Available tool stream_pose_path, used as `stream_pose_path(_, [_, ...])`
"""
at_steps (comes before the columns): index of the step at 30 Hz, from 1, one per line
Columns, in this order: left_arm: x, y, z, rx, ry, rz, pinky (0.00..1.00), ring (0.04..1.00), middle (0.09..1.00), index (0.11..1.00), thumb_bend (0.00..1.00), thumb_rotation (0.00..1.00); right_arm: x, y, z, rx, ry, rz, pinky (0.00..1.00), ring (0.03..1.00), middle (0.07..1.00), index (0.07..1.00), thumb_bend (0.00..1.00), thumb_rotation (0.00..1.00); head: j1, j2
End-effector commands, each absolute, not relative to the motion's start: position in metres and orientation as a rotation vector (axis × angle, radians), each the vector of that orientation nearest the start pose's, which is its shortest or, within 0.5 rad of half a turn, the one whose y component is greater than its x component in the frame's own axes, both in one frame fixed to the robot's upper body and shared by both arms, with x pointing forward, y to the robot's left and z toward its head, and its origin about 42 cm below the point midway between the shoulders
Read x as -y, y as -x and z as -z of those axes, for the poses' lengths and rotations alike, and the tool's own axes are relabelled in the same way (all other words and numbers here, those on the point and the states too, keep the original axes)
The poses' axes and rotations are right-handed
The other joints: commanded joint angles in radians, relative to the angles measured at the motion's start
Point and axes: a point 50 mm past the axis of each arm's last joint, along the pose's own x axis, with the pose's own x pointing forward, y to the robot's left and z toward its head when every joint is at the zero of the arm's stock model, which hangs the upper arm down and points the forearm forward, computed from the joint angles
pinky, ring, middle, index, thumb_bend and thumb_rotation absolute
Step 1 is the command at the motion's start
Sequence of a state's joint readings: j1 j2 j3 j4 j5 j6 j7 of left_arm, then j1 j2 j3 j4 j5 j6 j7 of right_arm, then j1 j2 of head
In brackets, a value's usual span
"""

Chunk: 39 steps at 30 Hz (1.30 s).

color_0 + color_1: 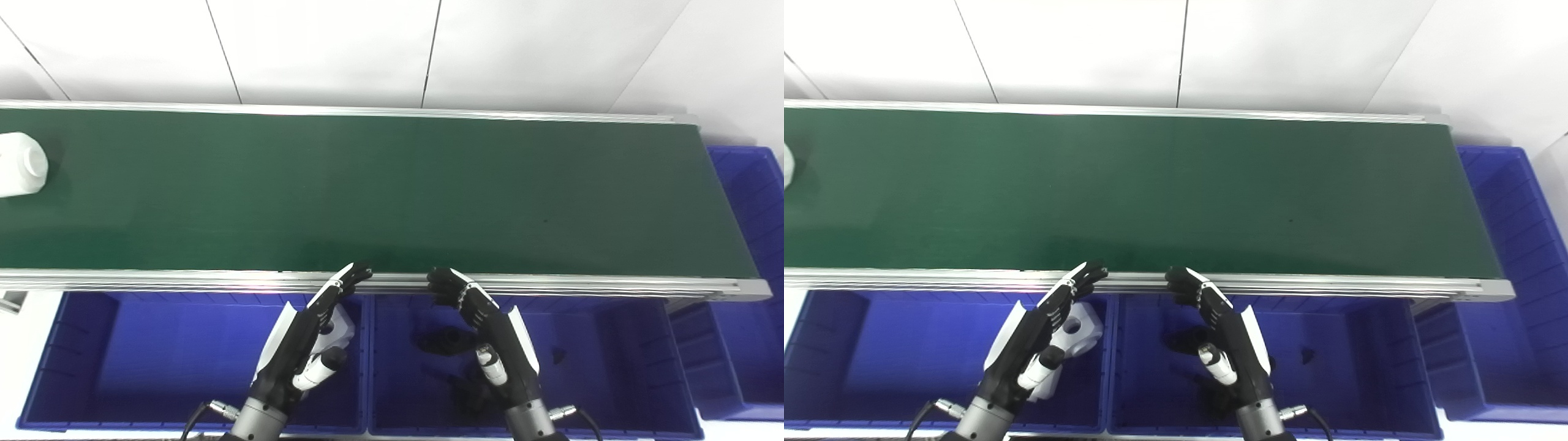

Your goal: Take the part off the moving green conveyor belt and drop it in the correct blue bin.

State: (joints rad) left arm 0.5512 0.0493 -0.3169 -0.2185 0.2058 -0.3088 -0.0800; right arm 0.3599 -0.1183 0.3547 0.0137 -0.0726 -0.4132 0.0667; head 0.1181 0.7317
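white part (21, 164) riding the green belt (380, 190) at its far left end, well apart from me. my left hand (306, 337) and right hand (484, 324) hover empty, fingers apart, over the blue bins (73, 361) by the near rail, so either could reach out once it arrives.

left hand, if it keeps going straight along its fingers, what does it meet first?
Probably the near aluminium rail of the conveyor belt: the left hand points up-right with fingertips already at that rail. Height over it is unclear; it may pass onto bare belt.
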Motion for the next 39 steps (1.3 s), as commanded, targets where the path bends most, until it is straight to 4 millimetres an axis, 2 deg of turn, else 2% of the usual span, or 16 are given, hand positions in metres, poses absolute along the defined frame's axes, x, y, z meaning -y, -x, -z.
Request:
stream_pose_path(1, [-0.1534,-0.0921,-0.0807,0.036,-0.099,0.296,0.92,0.925,0.892,0.899,0.87,1.00,0.1613,-0.1372,-0.0488,0.112,0.051,-0.371,0.76,0.798,0.807,0.817,1.00,1.00,0.001,0.001])
stream_pose_path(27, [-0.1538,-0.0922,-0.0791,0.033,-0.102,0.296,0.91,0.927,0.893,0.901,0.85,1.00,0.1611,-0.1384,-0.0482,0.115,0.066,-0.368,0.75,0.791,0.799,0.814,1.00,1.00,0.002,0.000])
stream_pose_path(39, [-0.1533,-0.0924,-0.0791,0.028,-0.100,0.299,0.92,0.929,0.897,0.902,0.87,1.00,0.1612,-0.1391,-0.0479,0.114,0.059,-0.373,0.75,0.794,0.800,0.815,1.00,1.00,0.004,0.000])
